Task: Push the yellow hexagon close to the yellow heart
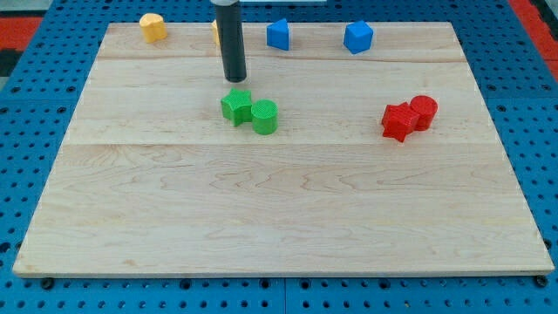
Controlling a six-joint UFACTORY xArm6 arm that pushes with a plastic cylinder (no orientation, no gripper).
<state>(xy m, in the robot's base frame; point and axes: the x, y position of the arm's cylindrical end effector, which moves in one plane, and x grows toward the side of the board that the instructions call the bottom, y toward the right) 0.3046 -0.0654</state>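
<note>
Hiding a yellow block (pixel 214 31), perhaps hexagonal, my tip (pixel 235 79).

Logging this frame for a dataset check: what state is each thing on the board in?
my tip: down just above the green pair.
yellow heart: free at top left.
yellow hexagon: mostly hidden behind the rod.
green blocks: touching.
red blocks: touching.
blue blocks: apart, along the top edge.

The tip (pixel 235 80) stands just above the green star (pixel 234 106) and green cylinder (pixel 264 116); the counter (pixel 279 218) lies open below them, red blocks (pixel 409 117) well right.
</note>
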